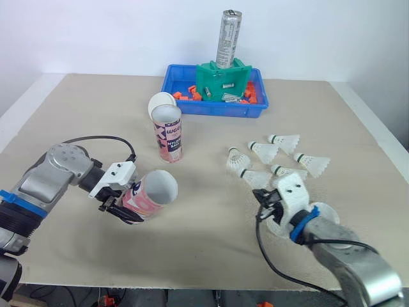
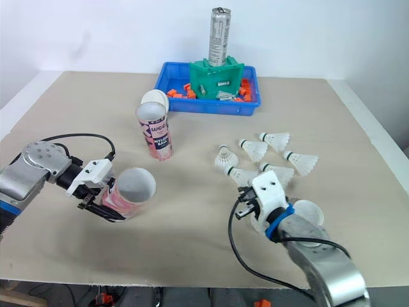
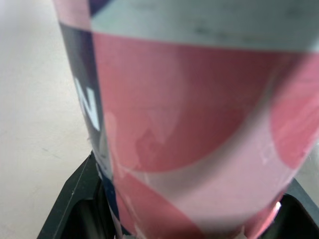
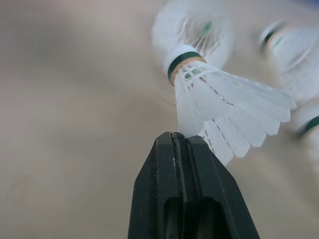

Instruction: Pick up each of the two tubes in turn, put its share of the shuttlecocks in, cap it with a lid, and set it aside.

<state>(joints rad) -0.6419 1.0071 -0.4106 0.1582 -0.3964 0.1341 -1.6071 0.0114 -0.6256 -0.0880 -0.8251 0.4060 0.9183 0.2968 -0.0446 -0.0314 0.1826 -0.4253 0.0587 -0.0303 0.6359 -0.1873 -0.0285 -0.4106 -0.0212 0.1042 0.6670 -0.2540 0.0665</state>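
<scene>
- Beige tabletop [image 1: 204, 256] under a white wall carries everything.
- Left gripper [image 1: 121, 206], lower left of the frame, is clamped around the base end of a pink-and-white cardboard tube [image 1: 152, 193]. The tube is held at a slant, with its open mouth facing frame right.
- Right gripper [image 1: 263, 199], lower right, has its fingers pressed together on the skirt edge of a white plastic shuttlecock with a green-banded cork [image 4: 219, 99].
- That cork points frame left, toward the held tube's mouth, which is well apart from the right gripper. The coming move is likely a leftward carry, cork first along the tube's long axis.
- Other loose white shuttlecocks [image 1: 284, 153] lie just above the right gripper, and a round white lid [image 2: 308, 211] sits by its wrist.
- Farther up, a second matching tube [image 1: 167, 134] stands upright near the centre, with another white lid [image 1: 161, 102] behind it and a blue plastic tray [image 1: 211, 110] at the top.
</scene>
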